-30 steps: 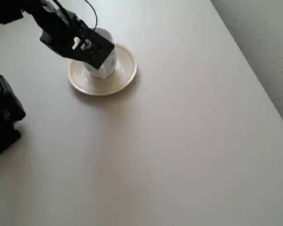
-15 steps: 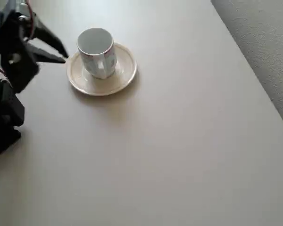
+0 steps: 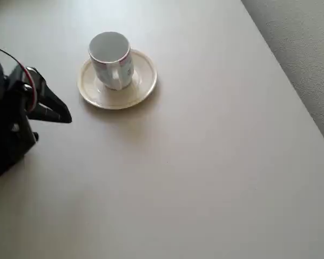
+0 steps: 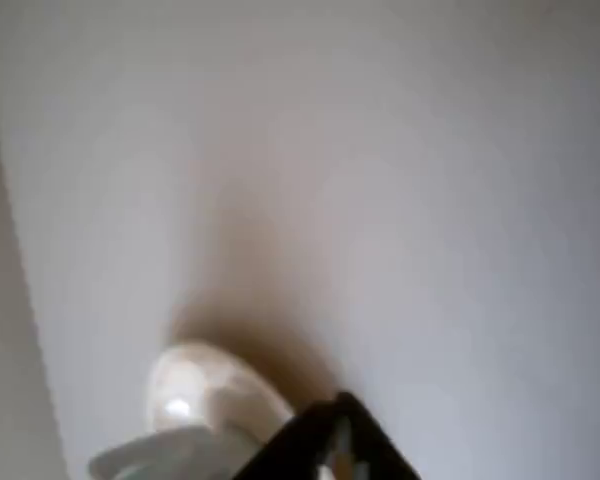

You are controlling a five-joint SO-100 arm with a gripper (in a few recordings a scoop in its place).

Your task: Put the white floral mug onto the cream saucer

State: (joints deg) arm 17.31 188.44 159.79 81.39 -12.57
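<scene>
White floral mug (image 3: 111, 58) standing upright on the cream saucer (image 3: 142, 81), claw (image 3: 56, 110) withdrawn to the left

In the overhead view the mug sits in the saucer's centre well, handle toward the lower edge of the picture, on the pale counter (image 3: 205, 162); the black claw lies well apart from the saucer at the left, its fingers (image 3: 54, 100) slightly parted and gripping nothing. The blurred wrist view shows the saucer (image 4: 205, 385) and mug rim (image 4: 145, 455) near the bottom edge

Pale beige table (image 3: 205, 162), smooth, evenly lit; grey speckled floor (image 3: 302, 48) beyond right edge.
</scene>
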